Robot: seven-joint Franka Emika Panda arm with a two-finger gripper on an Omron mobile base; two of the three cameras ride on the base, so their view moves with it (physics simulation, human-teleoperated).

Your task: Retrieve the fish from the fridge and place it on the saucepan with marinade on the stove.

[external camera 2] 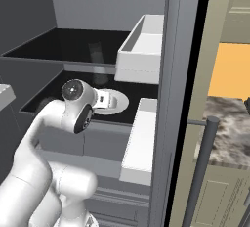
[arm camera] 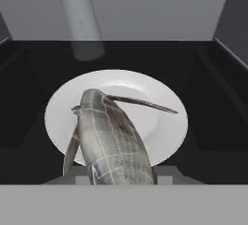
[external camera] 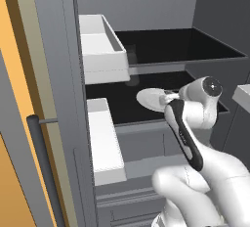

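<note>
Gripping the fish w/ pincer, jaws narrowed on its body, one finger tip showing left, other right. Fish sticks out ahead of pincer over white plate on black fridge shelf; grey bottle beyond.

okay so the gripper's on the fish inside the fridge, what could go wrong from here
1. The gripper seems to hold the fish by one end, most of its body reaching out over the plate; it might swing or slip when lifted.
2. The fish lies on the plate, so a lift could drag or tip it.
3. The shelf above hangs close; backing out may bump it.
</note>
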